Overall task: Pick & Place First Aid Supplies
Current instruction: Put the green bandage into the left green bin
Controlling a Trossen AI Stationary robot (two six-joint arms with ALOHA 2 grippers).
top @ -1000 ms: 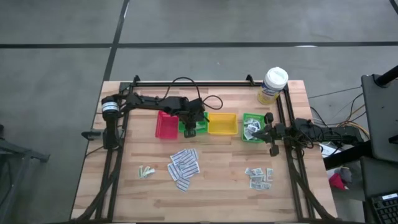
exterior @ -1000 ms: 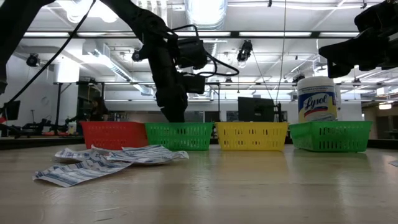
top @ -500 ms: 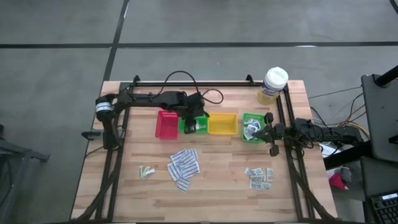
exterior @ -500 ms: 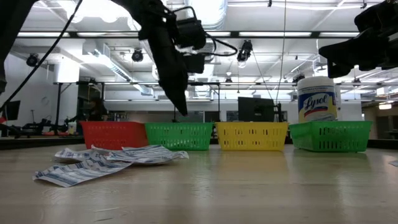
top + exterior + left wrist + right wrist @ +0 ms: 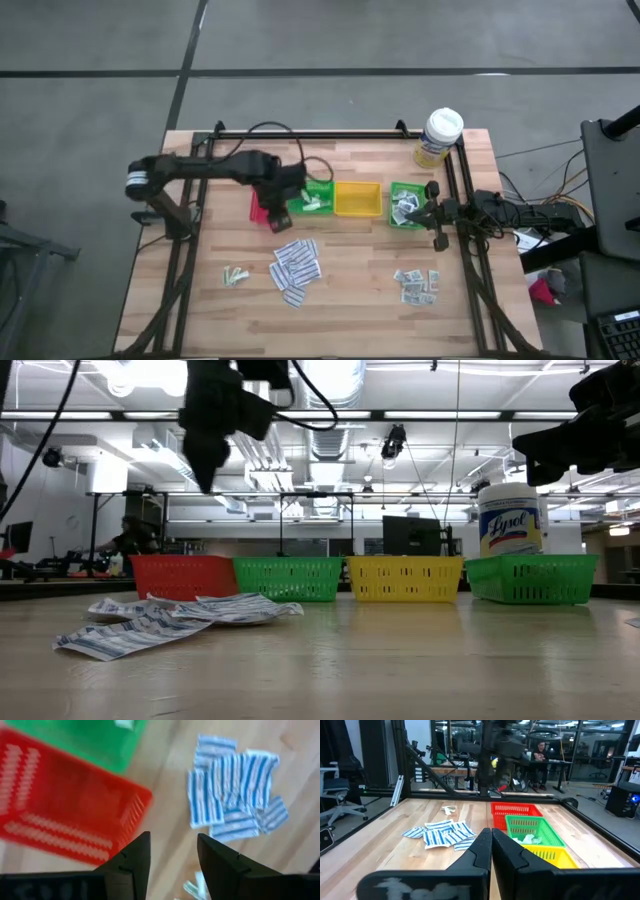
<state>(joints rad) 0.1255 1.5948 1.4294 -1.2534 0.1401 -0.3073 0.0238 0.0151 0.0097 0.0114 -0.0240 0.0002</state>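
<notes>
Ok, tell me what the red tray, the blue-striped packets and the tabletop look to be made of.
Red tray: likely moulded plastic, judging by its uniform glossy colour and slotted lattice walls.
Blue-striped packets: probably thin paper, being flat, matte, printed and slightly curled at the edges in the low view.
Tabletop: looks like wood, pale planks with visible grain and seams, lightly sheened.

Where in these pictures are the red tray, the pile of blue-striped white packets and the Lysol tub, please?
red tray point(image 5: 65, 820), left wrist view, on its slotted inner floor.
pile of blue-striped white packets point(image 5: 296, 269), high view, on the middle of the pile.
Lysol tub point(image 5: 510, 520), low view, on its printed label.
</notes>
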